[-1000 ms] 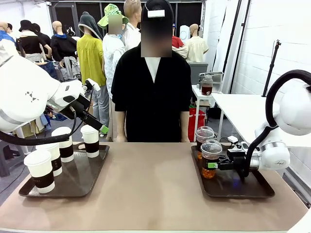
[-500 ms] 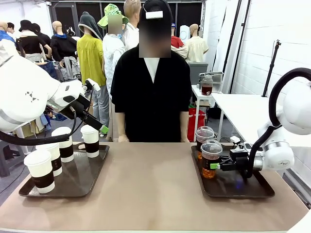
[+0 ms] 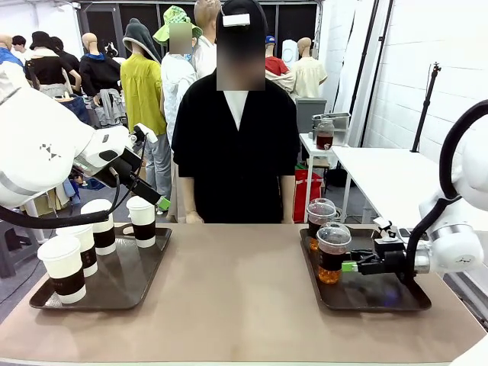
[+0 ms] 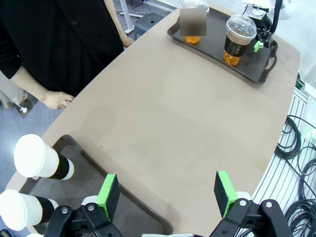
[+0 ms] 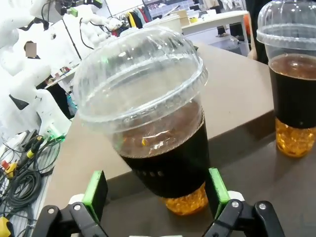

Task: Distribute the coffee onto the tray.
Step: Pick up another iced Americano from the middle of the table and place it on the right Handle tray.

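Four white lidded coffee cups with dark sleeves (image 3: 82,248) stand on the left brown tray (image 3: 46,301). Two clear dome-lidded cups of brown coffee stand on the right tray (image 3: 385,301), the near one (image 3: 332,255) in front of the far one (image 3: 321,213). My right gripper (image 3: 351,266) lies low over the right tray, open, its green tips at the near cup's right side. In the right wrist view that cup (image 5: 153,123) stands just ahead of the spread fingers (image 5: 96,190). My left gripper (image 4: 168,195) hangs open and empty above the left tray (image 4: 89,173).
A person in black stands at the table's far edge, hands hanging at the sides. The tan tabletop (image 3: 236,290) lies bare between the two trays. A second table (image 3: 381,171) stands behind on the right.
My right gripper has drawn back to the right, away from the near clear cup, which stays on the tray. The left arm has not moved.
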`<state>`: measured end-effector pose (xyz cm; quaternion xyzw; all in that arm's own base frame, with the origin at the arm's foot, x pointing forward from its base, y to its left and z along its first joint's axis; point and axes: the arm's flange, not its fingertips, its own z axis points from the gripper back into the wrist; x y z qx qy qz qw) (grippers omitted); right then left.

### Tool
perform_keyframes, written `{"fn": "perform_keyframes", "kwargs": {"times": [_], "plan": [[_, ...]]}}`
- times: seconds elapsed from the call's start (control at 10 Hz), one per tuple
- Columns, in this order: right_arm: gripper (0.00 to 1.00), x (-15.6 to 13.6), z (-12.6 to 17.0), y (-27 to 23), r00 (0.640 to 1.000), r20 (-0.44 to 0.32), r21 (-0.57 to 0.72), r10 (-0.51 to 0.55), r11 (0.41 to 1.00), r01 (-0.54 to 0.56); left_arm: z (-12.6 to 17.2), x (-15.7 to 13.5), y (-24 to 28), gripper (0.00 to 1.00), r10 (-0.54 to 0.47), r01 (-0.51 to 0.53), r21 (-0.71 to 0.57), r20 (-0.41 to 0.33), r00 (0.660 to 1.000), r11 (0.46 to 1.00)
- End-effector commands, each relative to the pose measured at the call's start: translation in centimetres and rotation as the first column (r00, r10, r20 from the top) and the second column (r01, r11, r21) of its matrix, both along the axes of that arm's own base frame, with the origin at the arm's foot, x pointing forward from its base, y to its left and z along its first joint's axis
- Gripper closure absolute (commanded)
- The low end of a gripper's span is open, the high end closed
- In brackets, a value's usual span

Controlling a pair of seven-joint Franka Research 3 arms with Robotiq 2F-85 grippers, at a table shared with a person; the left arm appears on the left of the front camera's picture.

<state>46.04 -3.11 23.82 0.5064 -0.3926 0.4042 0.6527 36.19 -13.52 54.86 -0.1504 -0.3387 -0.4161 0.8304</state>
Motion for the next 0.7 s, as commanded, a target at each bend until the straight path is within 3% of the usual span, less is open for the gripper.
{"fn": "perform_keyframes", "kwargs": {"times": [0.0,0.2,0.3,0.6], "plan": [[0.00,-1.9,0.8,-0.7,0.999,0.003,-0.042,-0.039,0.998,0.039,0.0,0.1,0.1,0.00,0.004,-0.004,-0.002,-0.006,1.000,1.000],[0.00,-2.3,0.9,-0.4,0.996,-0.004,-0.099,-0.092,0.991,0.091,0.0,0.1,0.1,0.00,0.004,-0.004,-0.002,-0.006,1.000,1.000],[0.00,-1.2,0.4,-1.1,0.999,-0.001,-0.025,-0.038,0.999,0.038,0.0,0.1,0.1,0.00,0.004,-0.004,-0.002,-0.006,1.000,1.000],[0.00,-1.2,0.4,-1.1,0.999,-0.001,-0.025,-0.038,0.999,0.038,0.0,0.1,0.1,0.00,0.004,-0.004,-0.002,-0.006,1.000,1.000]]}}
